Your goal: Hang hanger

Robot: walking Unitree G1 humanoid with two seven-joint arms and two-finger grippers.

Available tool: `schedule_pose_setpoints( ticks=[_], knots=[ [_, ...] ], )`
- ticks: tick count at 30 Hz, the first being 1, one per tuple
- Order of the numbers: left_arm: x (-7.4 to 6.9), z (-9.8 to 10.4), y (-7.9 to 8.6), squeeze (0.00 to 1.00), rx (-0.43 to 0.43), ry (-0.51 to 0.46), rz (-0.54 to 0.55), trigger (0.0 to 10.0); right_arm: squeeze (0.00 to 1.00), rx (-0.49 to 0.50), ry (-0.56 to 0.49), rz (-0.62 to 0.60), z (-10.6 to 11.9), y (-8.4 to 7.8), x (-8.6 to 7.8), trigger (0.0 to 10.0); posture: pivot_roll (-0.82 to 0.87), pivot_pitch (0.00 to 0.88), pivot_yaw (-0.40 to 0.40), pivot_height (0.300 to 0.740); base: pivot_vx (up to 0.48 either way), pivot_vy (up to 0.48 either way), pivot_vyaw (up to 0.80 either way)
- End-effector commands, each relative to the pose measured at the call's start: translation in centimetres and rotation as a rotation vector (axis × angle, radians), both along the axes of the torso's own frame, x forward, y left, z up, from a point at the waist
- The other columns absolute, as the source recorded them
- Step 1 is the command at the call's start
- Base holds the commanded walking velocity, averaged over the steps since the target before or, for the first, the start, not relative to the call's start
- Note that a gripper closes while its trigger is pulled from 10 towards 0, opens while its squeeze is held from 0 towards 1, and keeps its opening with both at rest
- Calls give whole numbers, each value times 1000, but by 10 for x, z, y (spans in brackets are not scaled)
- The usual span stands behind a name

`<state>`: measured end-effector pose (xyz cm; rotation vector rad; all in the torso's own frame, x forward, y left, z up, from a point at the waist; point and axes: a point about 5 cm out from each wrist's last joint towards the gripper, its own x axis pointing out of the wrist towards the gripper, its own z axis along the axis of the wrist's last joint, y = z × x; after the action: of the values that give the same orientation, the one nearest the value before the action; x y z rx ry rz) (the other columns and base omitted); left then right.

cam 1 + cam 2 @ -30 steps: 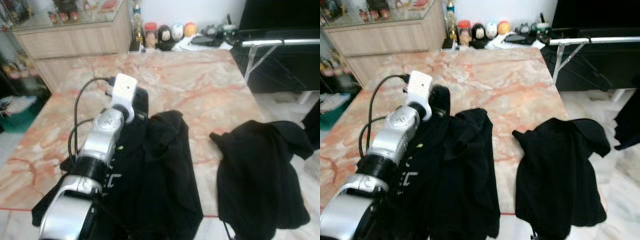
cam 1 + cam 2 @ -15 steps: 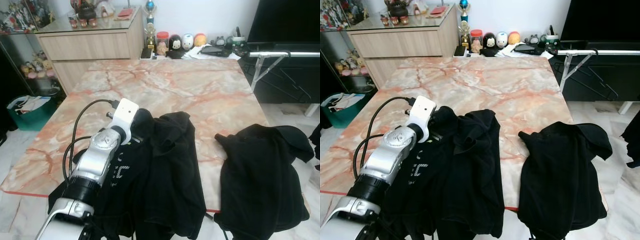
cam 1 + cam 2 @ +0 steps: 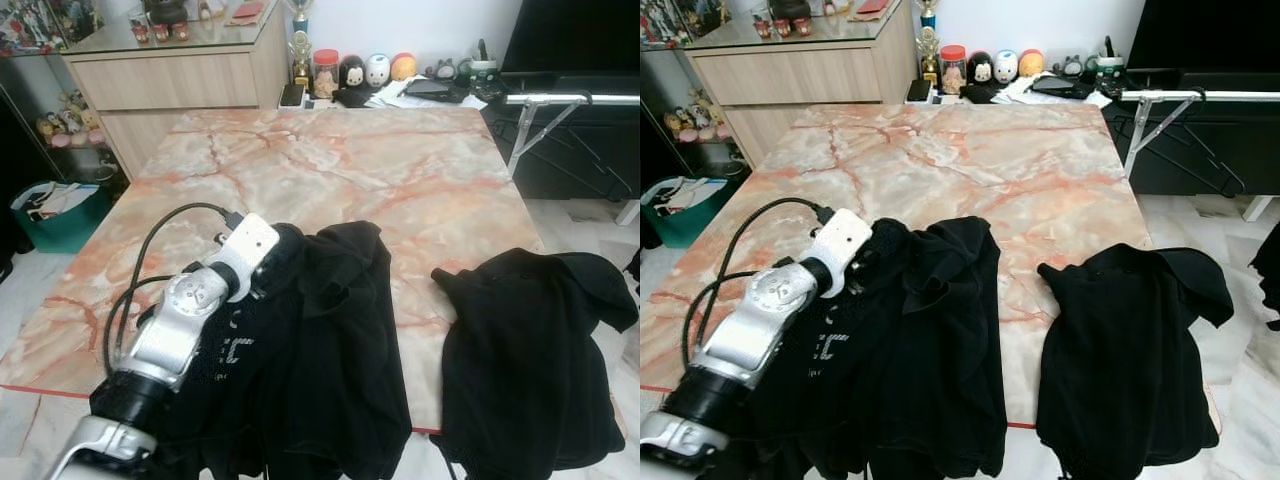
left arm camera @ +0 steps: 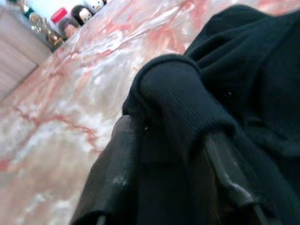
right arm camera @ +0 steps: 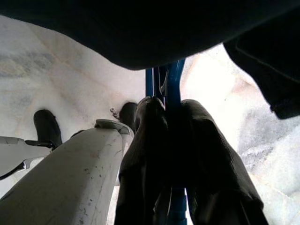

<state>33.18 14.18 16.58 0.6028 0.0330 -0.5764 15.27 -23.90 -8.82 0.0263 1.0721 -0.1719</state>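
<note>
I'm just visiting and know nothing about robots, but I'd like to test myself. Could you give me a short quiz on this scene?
1. True or false: the left gripper has black fabric between its fingers.
2. How many black garments lie on the marble table?
3. What does the right gripper grip? A) a blue hanger B) a jar C) a cable

Key:
1. True: a ribbed cuff of the left black garment.
2. Two; the right black garment hangs over the edge.
3. A, the blue hanger.

A blue hanger (image 5: 172, 93), thin-barred, stands upright at the centre of the right wrist view, pinched between two black fingers (image 5: 145, 154).
</note>
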Motion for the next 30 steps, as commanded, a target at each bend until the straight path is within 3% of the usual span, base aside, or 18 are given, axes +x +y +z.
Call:
schedule_pose_setpoints(
  ticks=[1,11,12,13,16,17,18,21,24,26,30],
  knots=[
    [-6,5,5,1000,31,-13,-56,10000,0,4,0,0,-1,2,0,10000,-11,0,50,740,0,0,0],
    [-20,15,32,1000,-28,44,-99,10000,0,6,-1,-4,0,2,0,10000,-6,0,53,740,0,0,0],
    [-22,17,36,1000,-56,42,-91,10000,0,6,-2,-5,0,2,0,10000,-4,0,53,740,0,0,0],
    [-23,19,45,1000,-140,26,-33,10000,0,6,-3,-6,0,2,1,10000,-4,0,53,740,0,0,0],
    [-28,18,57,1000,-240,-8,55,10000,0,5,-3,-7,0,2,1,10000,-4,0,53,740,0,0,0],
    [-30,16,64,804,-289,-28,119,10000,0,5,-3,-7,0,1,1,10000,-8,0,52,740,0,0,0],
    [-34,14,68,0,-336,-42,168,10000,0,5,-3,-7,0,1,1,10000,-6,0,51,740,0,0,0],
    [-43,8,77,0,-482,-86,312,10000,0,2,-3,-6,0,0,1,10000,-3,0,46,740,0,0,0],
    [-56,-4,74,0,-612,-97,431,10000,0,-1,0,-1,1,-1,1,10000,0,0,39,740,0,0,0],
    [-64,-9,60,0,-626,-103,432,10000,0,-3,0,2,1,-2,2,10000,-3,0,33,740,0,0,0],
    [-62,-9,50,0,-666,-111,441,10000,0,-4,1,7,1,-2,2,10000,-3,0,33,740,0,0,0]
  ],
)
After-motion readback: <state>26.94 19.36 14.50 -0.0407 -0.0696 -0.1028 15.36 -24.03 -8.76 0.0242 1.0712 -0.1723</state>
